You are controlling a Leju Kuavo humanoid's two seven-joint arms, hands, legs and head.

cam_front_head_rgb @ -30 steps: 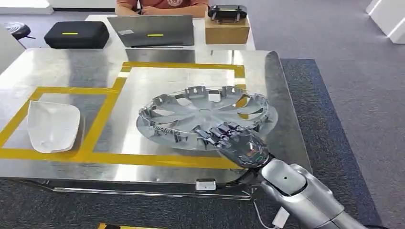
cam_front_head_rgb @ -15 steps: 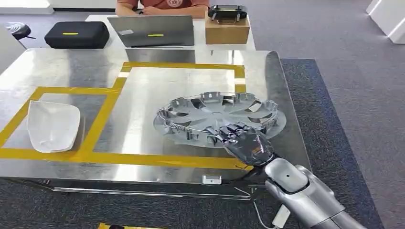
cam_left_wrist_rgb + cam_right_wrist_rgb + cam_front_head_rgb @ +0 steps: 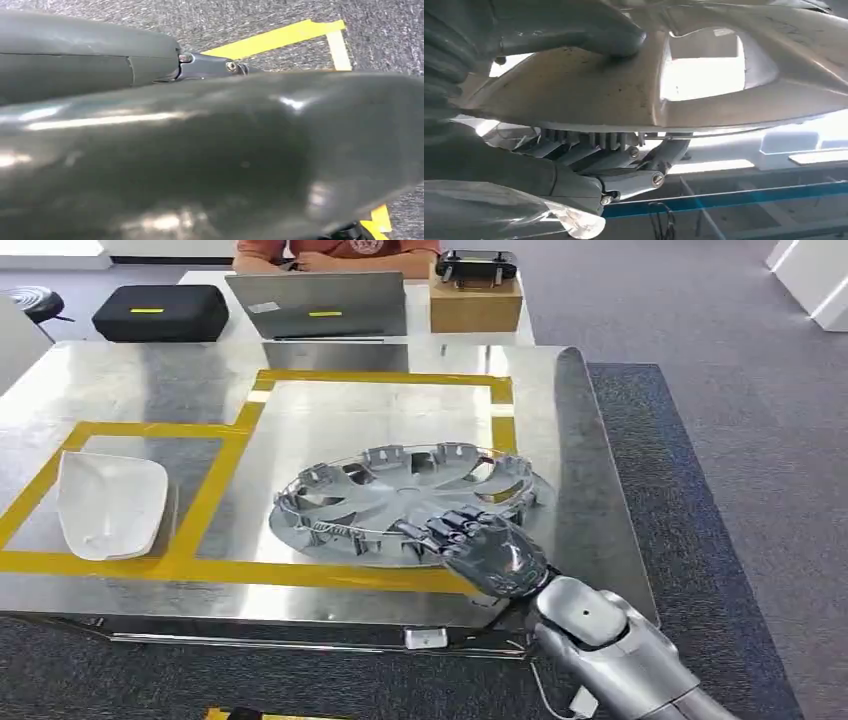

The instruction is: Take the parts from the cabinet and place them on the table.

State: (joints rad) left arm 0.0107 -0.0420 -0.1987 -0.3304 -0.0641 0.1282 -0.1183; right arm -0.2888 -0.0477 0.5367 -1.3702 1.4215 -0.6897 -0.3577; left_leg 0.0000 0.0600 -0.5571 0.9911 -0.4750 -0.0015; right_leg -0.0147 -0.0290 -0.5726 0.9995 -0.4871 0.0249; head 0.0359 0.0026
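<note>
Right hand (image 3: 492, 550) is gripping hubcap (image 3: 400, 500) at near rim | hubcap is held just above counter (image 3: 130, 380), extending ahead-left of hand | left hand state: cannot tell.

Grey carpet floor (image 3: 720, 420), steel table (image 3: 120, 380) marked with yellow tape (image 3: 215, 490), white desk (image 3: 470, 335) behind with laptop (image 3: 317, 305), black case (image 3: 160, 312), cardboard box (image 3: 475, 305), seated person (image 3: 335, 252), bright glare on the metal

Head looks down; wrist views sit close.
</note>
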